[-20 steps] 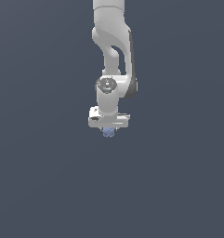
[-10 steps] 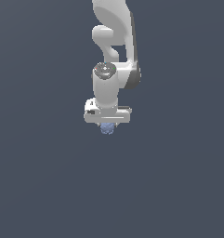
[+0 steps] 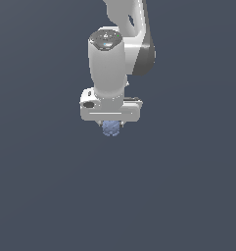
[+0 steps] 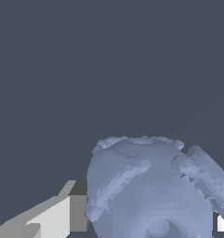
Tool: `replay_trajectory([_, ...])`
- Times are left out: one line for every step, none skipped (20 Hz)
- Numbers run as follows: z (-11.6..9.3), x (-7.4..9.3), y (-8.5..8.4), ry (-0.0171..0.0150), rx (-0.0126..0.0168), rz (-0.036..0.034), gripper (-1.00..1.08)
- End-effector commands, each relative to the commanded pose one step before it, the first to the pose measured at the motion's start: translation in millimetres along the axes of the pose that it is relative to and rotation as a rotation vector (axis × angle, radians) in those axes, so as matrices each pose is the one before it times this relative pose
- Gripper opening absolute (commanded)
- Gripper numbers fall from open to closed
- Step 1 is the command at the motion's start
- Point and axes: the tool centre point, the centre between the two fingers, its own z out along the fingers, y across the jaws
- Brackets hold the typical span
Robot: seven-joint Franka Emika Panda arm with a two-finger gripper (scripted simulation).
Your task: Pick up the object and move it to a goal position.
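The object (image 3: pixel 110 128) is a small pale blue-lavender lump with a mottled surface, sticking out just below the white hand in the exterior view. My gripper (image 3: pixel 110 126) is shut on it, and the fingertips show on either side of it there. In the wrist view the object (image 4: pixel 153 186) looms large and bumpy. One light grey finger (image 4: pixel 62 216) presses against one side of it, and a sliver of the other finger (image 4: pixel 222 223) shows at the opposite side. The object hangs off the ground, carried by the arm.
A plain dark grey-blue surface (image 3: pixel 51 196) fills everything around the arm in both views. The white arm's links (image 3: pixel 124 29) rise out of the exterior view's upper edge.
The arm has swung toward the camera with the object still held; the hand looks larger and sits a little higher in the exterior view than a second ago.
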Motion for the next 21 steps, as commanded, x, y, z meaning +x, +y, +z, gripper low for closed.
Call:
replay_trajectory([-21.58, 7.63, 0.98, -0.00120, 0.00000, -0.00008, -1.00])
replay_trajectory([-7.36, 2.86, 0.34, 0.00000, 0.00000, 0.00000, -1.00])
replay_trajectory([-6.85, 2.69, 0.32, 0.00000, 0.00000, 0.00000, -1.00])
replay_trajectory([-6.33, 2.54, 0.30, 0.00000, 0.00000, 0.00000, -1.00])
replay_trajectory([-5.81, 2.40, 0.27, 0.00000, 0.00000, 0.00000, -1.00])
replay_trajectory([-5.29, 2.25, 0.25, 0.00000, 0.00000, 0.00000, -1.00])
replay_trajectory([-4.81, 2.08, 0.23, 0.00000, 0.00000, 0.00000, -1.00])
replay_trajectory([-4.33, 1.90, 0.21, 0.00000, 0.00000, 0.00000, -1.00])
replay_trajectory([-3.86, 1.71, 0.18, 0.00000, 0.00000, 0.00000, -1.00])
replay_trajectory([-3.40, 1.52, 0.16, 0.00000, 0.00000, 0.00000, -1.00])
replay_trajectory([-2.96, 1.33, 0.14, 0.00000, 0.00000, 0.00000, -1.00])
replay_trajectory([-2.53, 1.16, 0.12, 0.00000, 0.00000, 0.00000, -1.00])
replay_trajectory([-2.10, 0.98, 0.10, 0.00000, 0.00000, 0.00000, -1.00])
replay_trajectory([-1.68, 0.82, 0.08, 0.00000, 0.00000, 0.00000, -1.00])
replay_trajectory([-1.27, 0.66, 0.06, 0.00000, 0.00000, 0.00000, -1.00])
replay_trajectory([-0.86, 0.50, 0.04, 0.00000, 0.00000, 0.00000, -1.00])
replay_trajectory([-0.45, 0.34, 0.02, 0.00000, 0.00000, 0.00000, -1.00])
replay_trajectory([-0.05, 0.19, 0.00, 0.00000, 0.00000, 0.00000, -1.00])
replay_trajectory([0.35, 0.03, -0.01, 0.00000, 0.00000, 0.00000, -1.00])
replay_trajectory([0.61, -0.10, -0.03, 0.00000, 0.00000, 0.00000, -1.00])
replay_trajectory([0.24, -0.05, -0.01, 0.00000, 0.00000, 0.00000, -1.00])
